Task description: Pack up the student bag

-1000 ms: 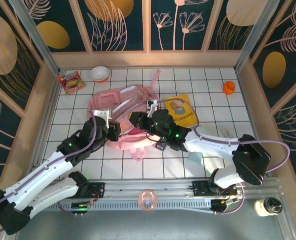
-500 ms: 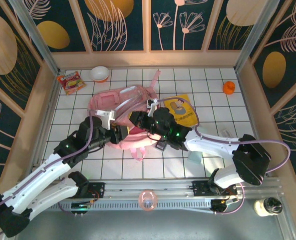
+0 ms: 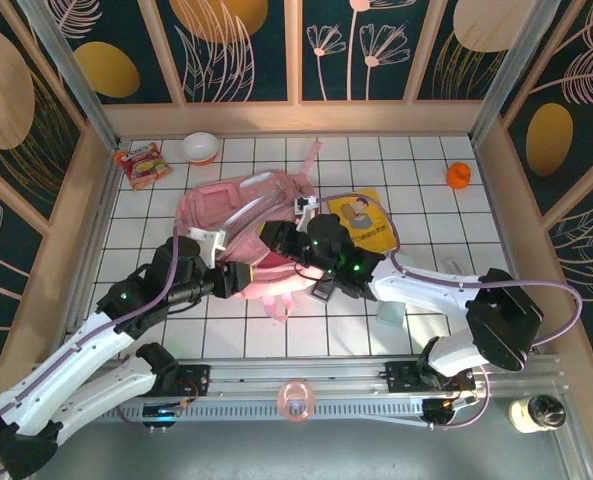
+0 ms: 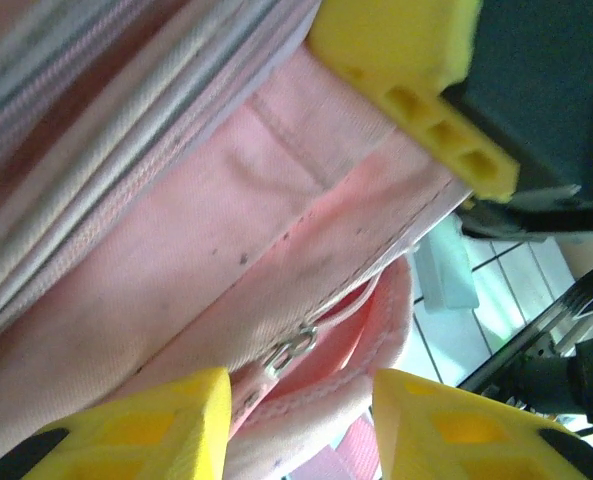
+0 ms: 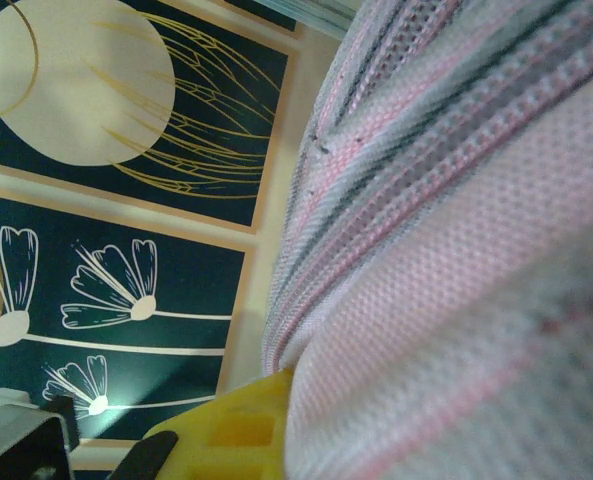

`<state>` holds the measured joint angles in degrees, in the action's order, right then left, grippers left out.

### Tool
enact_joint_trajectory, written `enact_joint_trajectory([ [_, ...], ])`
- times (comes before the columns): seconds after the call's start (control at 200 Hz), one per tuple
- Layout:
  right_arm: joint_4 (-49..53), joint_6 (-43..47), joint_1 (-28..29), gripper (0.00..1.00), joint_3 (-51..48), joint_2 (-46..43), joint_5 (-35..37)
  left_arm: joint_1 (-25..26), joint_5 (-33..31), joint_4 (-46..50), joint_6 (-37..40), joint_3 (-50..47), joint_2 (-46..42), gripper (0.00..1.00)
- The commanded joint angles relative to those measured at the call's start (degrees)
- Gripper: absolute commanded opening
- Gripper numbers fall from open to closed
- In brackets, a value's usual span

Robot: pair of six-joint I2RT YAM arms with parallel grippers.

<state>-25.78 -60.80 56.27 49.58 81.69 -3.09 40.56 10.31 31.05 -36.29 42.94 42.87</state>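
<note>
Top external view: the student bag lies on the white tiled table, a little left of centre, with both arms reaching onto its near side. The left gripper sits at the bag's near edge, just left of a pink strap that trails toward the arm bases. The right gripper is on the bag's right half, beside a yellow book that the right arm partly covers.

In the left wrist view the left gripper has its yellow fingers apart – pink fabric and a metal zipper pull lie in the gap, not pinched. A yellow finger of the other arm presses on the bag at the top.

In the right wrist view pink-and-grey mesh of the bag hangs close over one yellow finger; the right jaws are closed on a fold of it.

Far from the bag – a white bowl and a snack packet at the back left, an orange object at the back right.
</note>
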Motion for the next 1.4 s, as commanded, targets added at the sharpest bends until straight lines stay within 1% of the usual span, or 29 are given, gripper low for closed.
enact_joint_trajectory([
  [0.0, -5.17, -0.82, -0.33, 0.03, 3.21, -1.36, -0.77, -0.13, 0.55, 5.57, -0.91, 0.41, 0.95, 0.43],
  [0.06, -5.57, -0.91, -0.22, 0.03, 3.24, -1.37, -1.03, -0.14, 0.03, 5.63, -1.1, 0.15, 1.58, 0.44],
  [0.16, -6.07, -0.92, -0.22, 0.03, 3.24, -1.19, -1.26, -0.13, -0.13, 3.9, -1.53, -0.53, 1.95, 0.49],
  [0.24, -6.37, -0.92, -0.2, 0.03, 3.32, -1.12, -1.47, -0.13, 1.36, 0.5, -1.75, -1.74, 1.87, 0.5],
  [0.33, -6.63, -0.99, -0.2, 0.03, 3.4, -1.03, -1.7, -0.11, 4.2, -4.57, -2.93, -3.73, 1.69, 0.49],
  [0.45, -6.68, -0.99, -0.24, 0.03, 3.49, -1.09, -1.48, -0.13, 6.72, -9.58, -4.33, -5.3, 1.86, 0.42],
  [0.515, -6.61, -0.84, -0.2, 0.02, 3.69, -1.03, -1.37, -0.13, 6.13, -9.87, -3.81, -5.16, 1.86, 0.36],
  [0.601, -6.39, -0.65, -0.2, 0.03, 3.98, -0.94, -1.35, -0.15, 4.26, -9.18, -3.16, -4.64, 1.95, 0.26],
  [0.676, -6.28, -0.64, -0.21, 0.02, 3.9, -0.92, -1.39, -0.13, 4.03, -9.19, -2.86, -4.61, 2.28, 0.25],
  [0.791, -6.18, -0.65, -0.2, 0.02, 3.9, -1.12, -1.3, -0.13, 4.01, -8.76, -2.57, -4.88, 3.5, 0.26],
  [0.851, -5.95, -0.56, -0.2, 0.02, 3.93, -1.26, -1.13, -0.13, 2.49, -7.19, -1.92, -4.63, 4.18, 0.27],
  [0.901, -5.53, -0.41, -0.2, 0.02, 4.0, -1.42, -1.02, -0.13, 0.72, -5.43, -1.09, -4.11, 4.79, 0.32],
  [0.936, -5.05, -0.32, -0.11, 0.02, 4.17, -1.45, -0.8, -0.13, -0.73, -4.09, -0.6, -3.72, 5.23, 0.32],
  [0.996, -4.22, -0.01, -0.06, 0.02, 4.38, -1.62, -0.56, -0.13, -3.13, -1.95, 0.19, -3.02, 5.73, 0.26],
  [1.081, -3.76, 0.31, -0.19, 0.02, 4.41, -1.88, -0.41, -0.14, -6.85, 0.44, 0.42, -2.17, 5.65, 0.13],
  [1.186, -2.88, 0.89, -0.61, 0.01, 4.45, -2.72, -0.59, -0.19, -11.53, 2.91, -0.04, -1.63, 4.91, 0.03],
  [1.251, -1.65, 1.59, -1.36, 0.01, 4.34, -3.83, -1.14, -0.13, -14.64, 4.27, -0.32, -1.62, 4.14, 0.0],
  [1.396, 1.47, 2.74, -4.26, 0.01, 3.64, -7.09, -4.25, -0.13, -20.64, 6.21, -1.13, -2.36, 1.7, 0.0],
])
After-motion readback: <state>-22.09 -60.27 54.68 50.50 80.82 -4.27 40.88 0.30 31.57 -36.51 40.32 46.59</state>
